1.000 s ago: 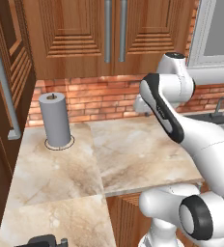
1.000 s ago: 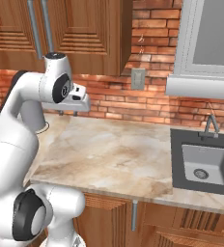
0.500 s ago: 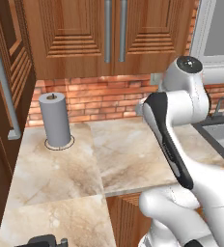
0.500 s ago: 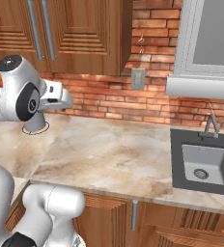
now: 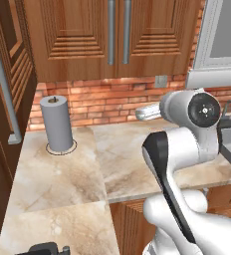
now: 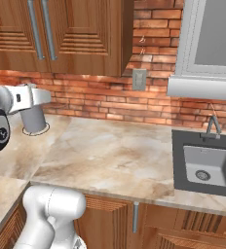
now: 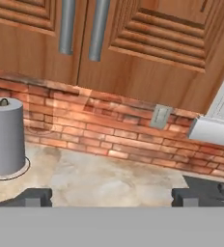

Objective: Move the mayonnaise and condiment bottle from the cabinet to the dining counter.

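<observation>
Hand [image 7: 111, 197]: fingertips [image 7: 34, 197] set wide apart at the bottom of the hand view, nothing between them; aimed level at the brick wall, well short of it.
Hand's surroundings: hovering above the marble desk [image 5: 62, 174], touching nothing.
Cabinet [image 7: 133, 53]: across the top of the hand view, both panelled doors shut; twin grey bar handles [image 7: 82, 26] at upper left of that frame, side by side at the seam.
Mayonnaise and condiment bottle: presumably behind those shut doors (cannot be confirmed from here).
Paper towel roll [image 5: 57, 123]: upright on its ring base at left of the left base view, close to the brick wall, well apart from the hand.
Sink [image 6: 206, 164]: at right of the right base view, set into the desk, faucet behind it.
Wall outlet [image 7: 160, 116]: on the brick, right of centre in the hand view, just under the cabinet.
Step in hand: the very start, approaching the cabinet to open it; nothing fetched yet, by the look of things.
Next move: raise the hand to one bar handle, turn so the fingertips straddle it, close, then pull along the door's arc.
Dining counter: elsewhere; a drive likely needed later.
</observation>
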Motion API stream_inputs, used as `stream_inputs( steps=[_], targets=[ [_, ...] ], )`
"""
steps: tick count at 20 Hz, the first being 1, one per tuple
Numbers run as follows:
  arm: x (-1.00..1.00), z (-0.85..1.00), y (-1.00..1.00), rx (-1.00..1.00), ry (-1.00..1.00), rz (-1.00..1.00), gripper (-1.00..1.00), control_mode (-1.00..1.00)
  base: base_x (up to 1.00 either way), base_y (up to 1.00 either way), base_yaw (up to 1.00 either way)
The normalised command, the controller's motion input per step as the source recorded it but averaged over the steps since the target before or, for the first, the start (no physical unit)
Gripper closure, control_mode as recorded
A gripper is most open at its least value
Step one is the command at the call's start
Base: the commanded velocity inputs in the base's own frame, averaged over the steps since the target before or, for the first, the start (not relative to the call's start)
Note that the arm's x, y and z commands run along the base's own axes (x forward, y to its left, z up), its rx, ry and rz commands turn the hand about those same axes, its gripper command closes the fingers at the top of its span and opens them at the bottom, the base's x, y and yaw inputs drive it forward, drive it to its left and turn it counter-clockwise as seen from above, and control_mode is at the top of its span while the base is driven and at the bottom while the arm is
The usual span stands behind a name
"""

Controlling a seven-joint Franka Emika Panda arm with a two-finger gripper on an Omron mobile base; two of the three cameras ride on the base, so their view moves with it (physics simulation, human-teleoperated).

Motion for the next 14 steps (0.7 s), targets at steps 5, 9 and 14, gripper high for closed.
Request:
stream_inputs(
  steps=[5,9,14],
  targets=[
    [-0.05,0.35,0.1,0.0,-0.34,0.0,-1.0,-1.0,0.0,0.0,0.0],
    [0.0,0.37,0.03,0.0,-0.26,0.0,-1.0,-1.0,0.0,0.0,0.0],
    [0.19,0.35,0.03,0.0,-0.14,0.0,-1.0,-1.0,0.0,0.0,0.0]
  ],
)
